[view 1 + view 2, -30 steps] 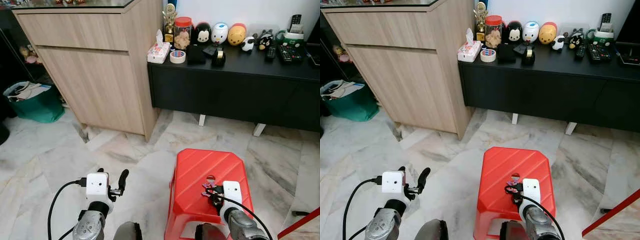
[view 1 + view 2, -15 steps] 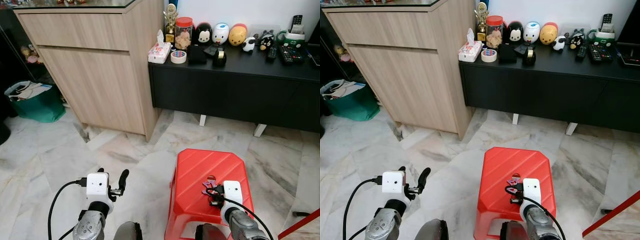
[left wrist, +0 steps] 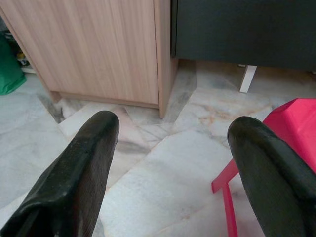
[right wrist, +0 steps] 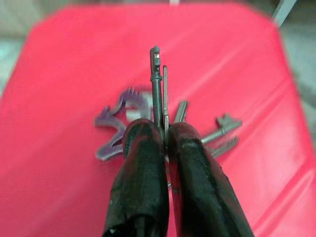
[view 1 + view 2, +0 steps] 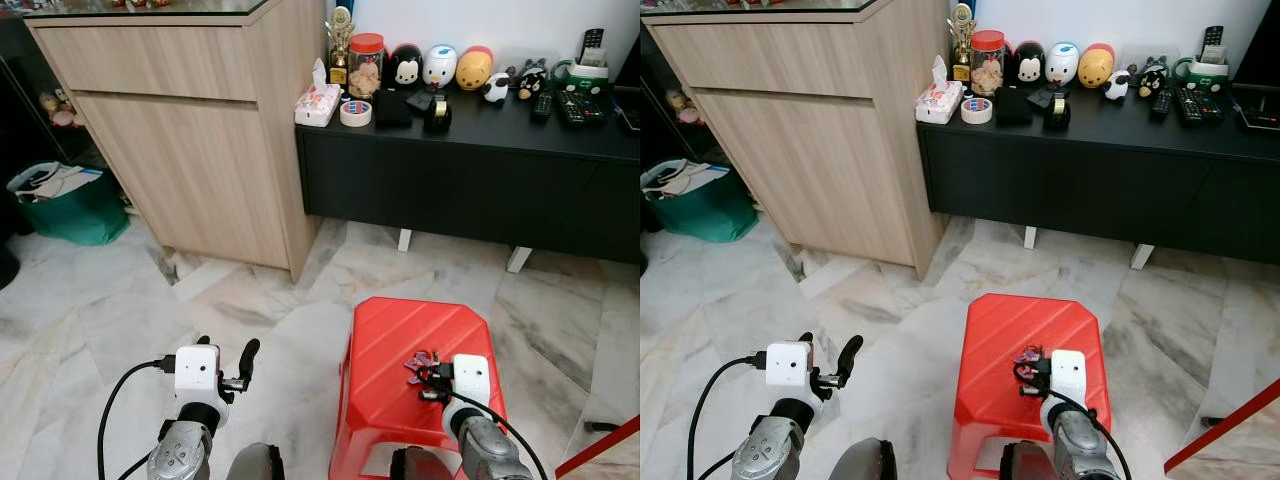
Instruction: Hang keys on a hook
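1. The right gripper (image 4: 160,136) sits low in the frame of the eye views, right of centre, above the red stool (image 5: 400,345). Its two black fingers (image 4: 143,168) are pressed together on the bunch of keys (image 4: 157,84).
2. In the right wrist view a dark metal key stands upright between the fingertips, with other keys fanned out to one side and a purple charm (image 4: 116,123) of a leafy shape spread to the other. The stool's red top lies behind them, blurred.
3. In the left eye view the keys (image 5: 424,362) show as a small dark and purple cluster at the gripper's tip, over the stool's ribbed seat. Whether they touch the seat or hang just above it I cannot tell.
4. The left gripper (image 5: 226,362) is at the lower left of the frame, over the marble floor (image 5: 120,310), well apart from the stool. Its fingers (image 3: 79,173) are spread wide with nothing between them.
5. The left wrist view looks past those fingers at the floor, the foot of a wooden cabinet (image 3: 98,44) and one corner of the stool (image 3: 291,123).
6. In the upper half of the eye views a tall wooden cabinet (image 5: 190,130) stands at the left, and a low black sideboard (image 5: 470,180) runs to the right, just beside it.
7. On the sideboard's top lie a tissue packet (image 5: 318,103), a roll of tape (image 5: 355,113), a jar (image 5: 366,66), rounded toy figures (image 5: 438,66) and remote controls (image 5: 572,108).
8. A green bag (image 5: 65,205) stands at the left edge of the frame.
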You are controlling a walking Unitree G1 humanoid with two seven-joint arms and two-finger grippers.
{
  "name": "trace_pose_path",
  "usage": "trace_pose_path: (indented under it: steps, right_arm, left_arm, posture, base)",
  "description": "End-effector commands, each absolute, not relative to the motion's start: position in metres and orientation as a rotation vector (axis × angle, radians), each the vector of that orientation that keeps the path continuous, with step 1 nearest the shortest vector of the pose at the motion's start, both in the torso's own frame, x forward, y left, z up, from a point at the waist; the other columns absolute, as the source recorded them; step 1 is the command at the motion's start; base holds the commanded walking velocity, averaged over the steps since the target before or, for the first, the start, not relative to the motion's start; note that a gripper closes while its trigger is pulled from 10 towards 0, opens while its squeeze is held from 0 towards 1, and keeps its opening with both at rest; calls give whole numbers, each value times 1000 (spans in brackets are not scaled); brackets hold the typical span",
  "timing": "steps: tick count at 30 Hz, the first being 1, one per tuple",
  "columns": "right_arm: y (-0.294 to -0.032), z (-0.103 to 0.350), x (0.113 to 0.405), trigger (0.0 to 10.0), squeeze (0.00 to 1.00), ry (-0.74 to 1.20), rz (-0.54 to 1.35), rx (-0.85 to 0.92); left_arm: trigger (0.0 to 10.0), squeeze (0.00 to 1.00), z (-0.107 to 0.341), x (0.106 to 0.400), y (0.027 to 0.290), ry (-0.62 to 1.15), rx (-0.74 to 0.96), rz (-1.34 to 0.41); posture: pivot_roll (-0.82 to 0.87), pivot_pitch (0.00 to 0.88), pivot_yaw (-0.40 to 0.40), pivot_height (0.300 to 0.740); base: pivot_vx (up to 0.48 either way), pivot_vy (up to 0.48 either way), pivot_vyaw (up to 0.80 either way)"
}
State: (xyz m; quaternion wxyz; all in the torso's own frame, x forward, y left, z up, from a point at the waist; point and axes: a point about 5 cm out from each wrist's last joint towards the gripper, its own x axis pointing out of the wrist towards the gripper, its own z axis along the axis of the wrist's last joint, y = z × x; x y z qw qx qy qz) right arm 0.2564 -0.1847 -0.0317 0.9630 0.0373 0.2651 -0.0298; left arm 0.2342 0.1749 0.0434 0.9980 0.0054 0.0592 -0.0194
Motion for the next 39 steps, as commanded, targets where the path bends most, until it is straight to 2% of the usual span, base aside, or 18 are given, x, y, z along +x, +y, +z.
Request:
trace_pose_path:
  steps: [1, 9, 16, 17, 18, 19, 27, 39]
  right_arm:
    - [-186, -26, 259, 0, 0, 481, -68, 77]
    - [-192, -6, 265, 0, 0, 266, -36, 33]
    - [-186, 14, 272, 0, 0, 130, -14, 11]
    - [-182, 18, 275, 7804, 0, 110, -10, 9]
    - [-182, 18, 275, 7804, 0, 110, -10, 9]
    - [-180, 19, 276, 10000, 0, 108, -7, 9]
    - [-173, 26, 276, 10000, 0, 90, -6, 29]
    - [-170, 29, 273, 10000, 0, 112, -14, 33]
  left_arm:
    - [10000, 0, 41, 234, 177, 123, 34, -41]
    - [10000, 0, 42, 236, 175, 118, 31, -43]
    - [10000, 0, 42, 238, 174, 111, 28, -43]
    - [10000, 0, 42, 238, 174, 109, 26, -43]
    - [10000, 0, 42, 238, 174, 109, 26, -43]
    - [10000, 0, 42, 238, 174, 109, 25, -43]
    - [10000, 0, 42, 237, 174, 104, 25, -40]
    - [10000, 0, 42, 237, 174, 100, 24, -43]
  posture:
    - [27, 57, 40, 633]
    - [18, 48, 38, 633]
    - [18, 48, 38, 633]
    - [15, 44, 34, 633]
    - [15, 44, 34, 633]
    - [17, 44, 33, 633]
    - [17, 39, 33, 633]
    - [19, 39, 30, 707]
  base:
    - [0, 0, 0]
    - [0, 0, 0]
    - [0, 0, 0]
    - [0, 0, 0]
    - [0, 0, 0]
    - [0, 0, 0]
    - [0, 0, 0]
    - [0, 0, 0]
